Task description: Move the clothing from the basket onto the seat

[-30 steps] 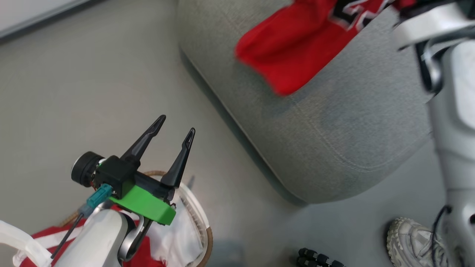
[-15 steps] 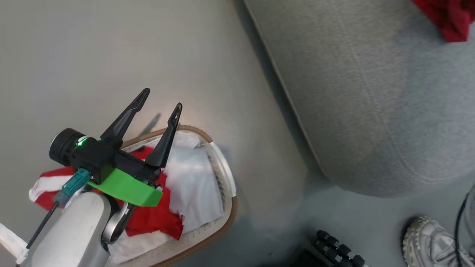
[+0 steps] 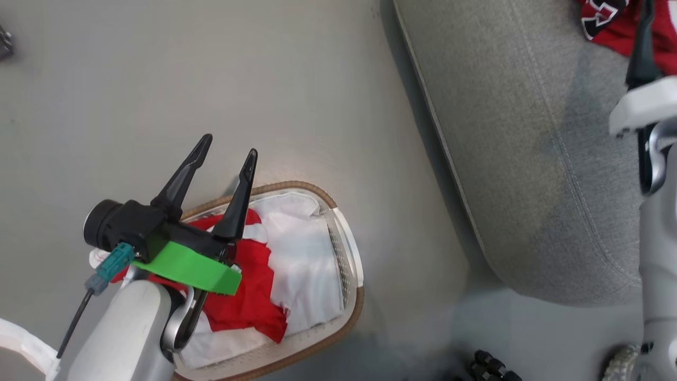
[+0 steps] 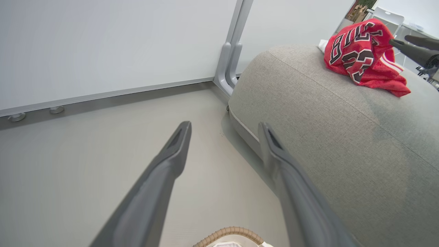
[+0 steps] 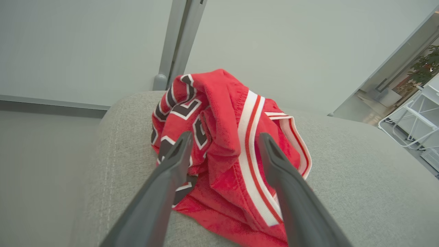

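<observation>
A red jersey (image 5: 223,144) with black-and-white letters lies crumpled on the grey seat (image 5: 360,178). My right gripper (image 5: 225,137) is open just above it, one finger on each side, gripping nothing. The jersey (image 3: 608,21) also shows at the head view's top right, beside one dark finger (image 3: 642,47) of that gripper. A second red garment (image 3: 248,301) with white trim lies in the white basket (image 3: 349,248) on the white liner. My left gripper (image 3: 229,146) hovers open and empty above the basket's left part. In the left wrist view its fingers (image 4: 171,164) point at the floor beside the seat (image 4: 325,120).
The basket stands on grey floor (image 3: 211,79) left of the seat's rounded front edge. A pale shoe (image 3: 619,365) and a black ribbed object (image 3: 489,368) lie by the bottom right. A white wall panel with a grey post (image 4: 229,61) stands behind the seat.
My right gripper has opened and let go of the jersey, which now rests on the seat. The head camera has swung toward the basket. The left gripper has stayed open.
</observation>
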You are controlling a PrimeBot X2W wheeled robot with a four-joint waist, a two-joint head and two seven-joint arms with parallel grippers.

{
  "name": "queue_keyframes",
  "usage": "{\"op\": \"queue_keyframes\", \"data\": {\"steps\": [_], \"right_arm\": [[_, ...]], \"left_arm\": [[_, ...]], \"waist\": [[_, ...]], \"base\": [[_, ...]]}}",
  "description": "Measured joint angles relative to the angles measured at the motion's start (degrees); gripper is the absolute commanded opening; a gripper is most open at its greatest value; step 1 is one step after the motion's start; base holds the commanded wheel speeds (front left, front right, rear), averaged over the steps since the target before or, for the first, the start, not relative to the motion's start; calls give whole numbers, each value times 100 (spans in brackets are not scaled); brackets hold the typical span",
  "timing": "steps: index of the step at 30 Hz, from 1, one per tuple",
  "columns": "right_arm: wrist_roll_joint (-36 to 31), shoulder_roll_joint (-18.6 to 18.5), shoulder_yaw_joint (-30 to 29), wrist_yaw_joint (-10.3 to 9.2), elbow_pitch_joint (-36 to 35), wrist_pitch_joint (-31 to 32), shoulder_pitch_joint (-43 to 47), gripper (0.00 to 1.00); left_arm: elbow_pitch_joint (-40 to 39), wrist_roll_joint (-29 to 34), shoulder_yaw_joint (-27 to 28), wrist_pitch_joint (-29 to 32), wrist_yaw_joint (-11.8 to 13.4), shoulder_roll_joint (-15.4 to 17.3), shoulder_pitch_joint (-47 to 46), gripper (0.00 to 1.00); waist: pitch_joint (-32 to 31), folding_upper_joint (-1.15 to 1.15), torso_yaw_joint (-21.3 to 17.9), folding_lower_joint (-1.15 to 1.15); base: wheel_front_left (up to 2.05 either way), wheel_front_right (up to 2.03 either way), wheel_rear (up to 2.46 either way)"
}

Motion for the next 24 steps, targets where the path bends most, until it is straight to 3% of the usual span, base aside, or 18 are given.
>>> {"op": "queue_keyframes", "data": {"steps": [11,24], "right_arm": [[1248,99,850,0,-1056,-8,1626,100],[1731,468,1474,0,-903,-8,2521,100]], "left_arm": [[477,411,927,-1,0,-598,521,100],[1107,1069,2130,-1,0,-1057,1103,100]], "waist": [[-964,0,344,-1],[-1958,0,1080,-1]], "base": [[0,0,0],[0,0,0]]}}
